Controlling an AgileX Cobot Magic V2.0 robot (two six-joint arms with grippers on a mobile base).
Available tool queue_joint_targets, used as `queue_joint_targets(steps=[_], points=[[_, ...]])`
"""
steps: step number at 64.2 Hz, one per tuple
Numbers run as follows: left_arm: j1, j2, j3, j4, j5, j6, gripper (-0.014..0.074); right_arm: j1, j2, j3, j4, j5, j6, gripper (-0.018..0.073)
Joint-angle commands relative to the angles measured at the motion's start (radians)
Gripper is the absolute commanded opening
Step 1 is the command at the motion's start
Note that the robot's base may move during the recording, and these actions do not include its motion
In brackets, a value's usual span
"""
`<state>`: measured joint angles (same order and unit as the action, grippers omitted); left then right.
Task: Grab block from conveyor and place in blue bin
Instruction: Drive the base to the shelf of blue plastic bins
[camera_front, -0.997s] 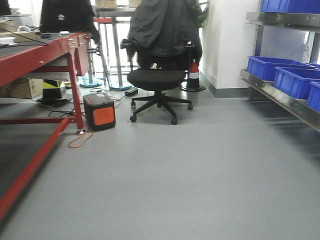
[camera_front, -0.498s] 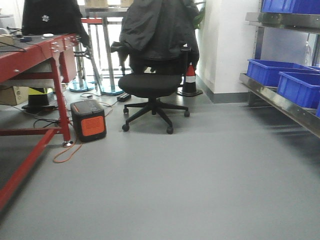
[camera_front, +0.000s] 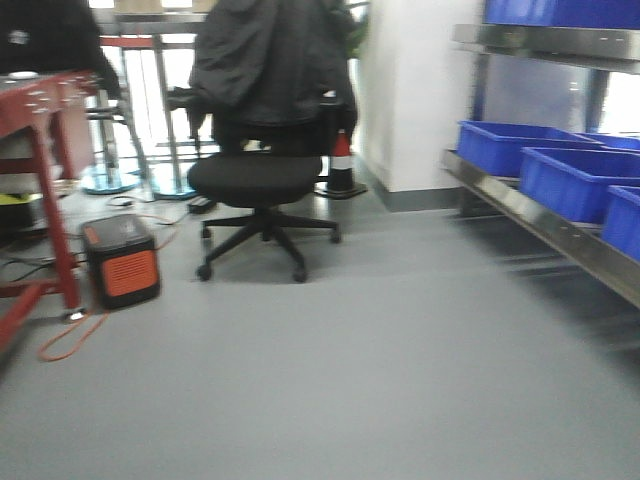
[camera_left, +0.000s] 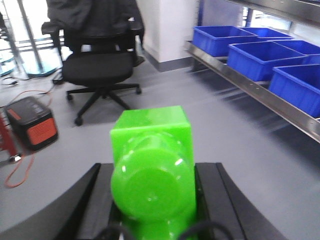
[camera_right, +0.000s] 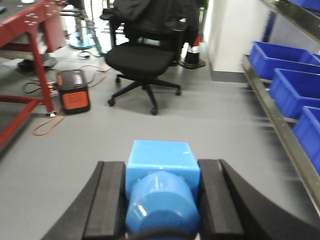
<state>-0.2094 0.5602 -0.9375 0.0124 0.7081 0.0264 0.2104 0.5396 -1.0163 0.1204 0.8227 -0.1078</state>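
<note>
**While block (camera_left: 152, 150) sits clamped, bins (camera_left: 250, 55) stand right**

Its holder, the left gripper (camera_left: 155, 195), is closed on it above the floor (camera_left: 225, 145). The right gripper (camera_right: 161, 200) clamps a blue brick (camera_right: 161, 162). A chair (camera_front: 255, 175) stands ahead.

Black office chair (camera_front: 262, 180) draped with dark jacket (camera_front: 265, 60), orange-black box (camera_front: 122, 262) beside red frame leg (camera_front: 52, 200), blue bins (camera_front: 545, 165) on right shelf.

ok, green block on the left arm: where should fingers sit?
On the two flat side faces of the block, coming from left and right, as the left gripper grips now; the round stud facing the camera offers no flat surface.
</note>
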Motion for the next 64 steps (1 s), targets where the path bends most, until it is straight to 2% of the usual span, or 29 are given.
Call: queue_joint_targets(steps=[1,64], points=[[-0.006,-0.004,-0.001,-0.002,-0.018,-0.005,-0.0111,0.001,-0.003,-0.009,-0.003,-0.024,-0.006,-0.0153],[-0.006,-0.004,-0.001,-0.002,-0.018,-0.005,-0.0111,0.001,-0.003,-0.009,-0.003,-0.024,-0.006,-0.0153]])
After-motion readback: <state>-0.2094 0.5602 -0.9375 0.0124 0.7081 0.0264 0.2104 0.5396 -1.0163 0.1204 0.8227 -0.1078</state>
